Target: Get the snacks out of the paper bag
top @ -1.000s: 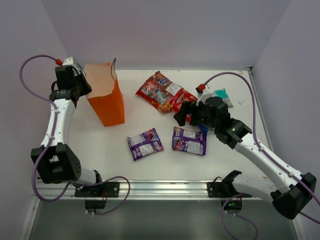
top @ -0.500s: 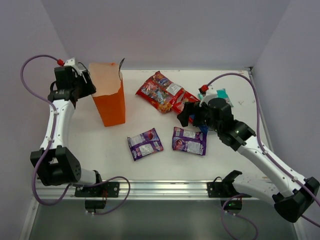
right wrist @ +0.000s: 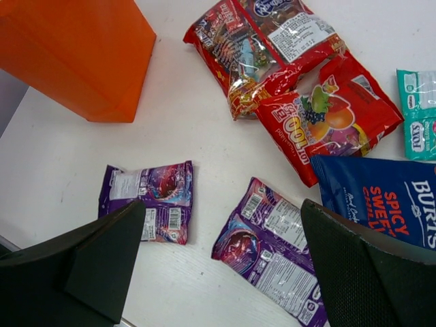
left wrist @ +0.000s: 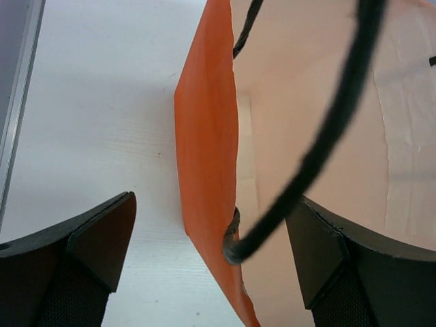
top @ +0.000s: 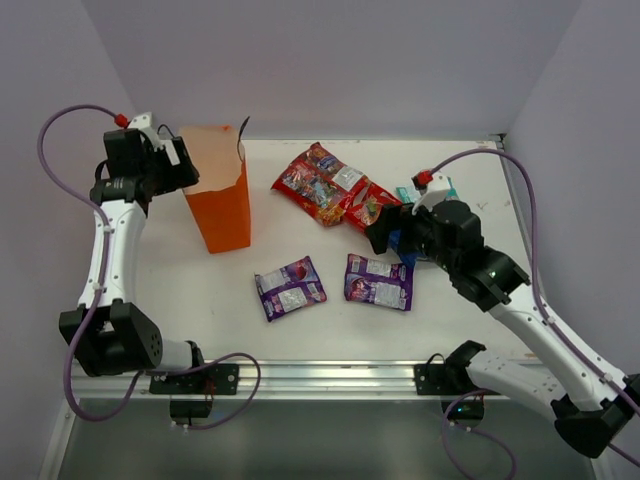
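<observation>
Orange paper bag [top: 225,210] stands upright, mouth open, pale inside.

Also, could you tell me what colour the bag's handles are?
Handles are black, clearest in left wrist view.

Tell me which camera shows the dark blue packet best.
The right wrist view: the dark blue packet lies flat, its white lettering readable, though the frame edge cuts it off. The top external view shows only a blue sliver under the right gripper. The left wrist view misses it.

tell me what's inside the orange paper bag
Inside the paper bag, only pale walls and a dark cord handle show. Its bottom is hidden, so contents cannot be told.
</observation>
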{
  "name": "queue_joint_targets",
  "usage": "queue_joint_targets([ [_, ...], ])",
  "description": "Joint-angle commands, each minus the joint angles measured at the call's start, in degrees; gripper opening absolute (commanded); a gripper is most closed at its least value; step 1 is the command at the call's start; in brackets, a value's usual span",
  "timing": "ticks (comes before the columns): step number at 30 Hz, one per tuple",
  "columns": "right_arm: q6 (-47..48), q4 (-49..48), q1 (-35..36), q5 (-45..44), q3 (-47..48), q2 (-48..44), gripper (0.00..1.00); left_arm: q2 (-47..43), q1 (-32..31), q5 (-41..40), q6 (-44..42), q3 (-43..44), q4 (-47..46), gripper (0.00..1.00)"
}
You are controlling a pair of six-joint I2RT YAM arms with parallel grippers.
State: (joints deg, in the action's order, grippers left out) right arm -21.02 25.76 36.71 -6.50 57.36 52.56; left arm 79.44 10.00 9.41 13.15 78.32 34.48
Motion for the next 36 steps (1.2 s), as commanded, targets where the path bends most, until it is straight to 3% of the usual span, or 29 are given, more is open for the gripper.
queue_joint_targets([
  [1,1.86,-0.01,0.12,-1.67,2.93,-1.67,0.99,-2.97,0.11,2.1,-1.9,2.71,1.64,0.97],
  [23,1.86,2.72,0.03,-5.1,4.51,-5.71,0.99,-8.77,-1.03,5.27,-3.57,3.67,5.77,1.0],
  [36,5.19,5.0,0.12,-14.67,8.02,-13.88,0.99,-15.54,-8.23,6.85,-6.2,4.38,6.92,1.0],
])
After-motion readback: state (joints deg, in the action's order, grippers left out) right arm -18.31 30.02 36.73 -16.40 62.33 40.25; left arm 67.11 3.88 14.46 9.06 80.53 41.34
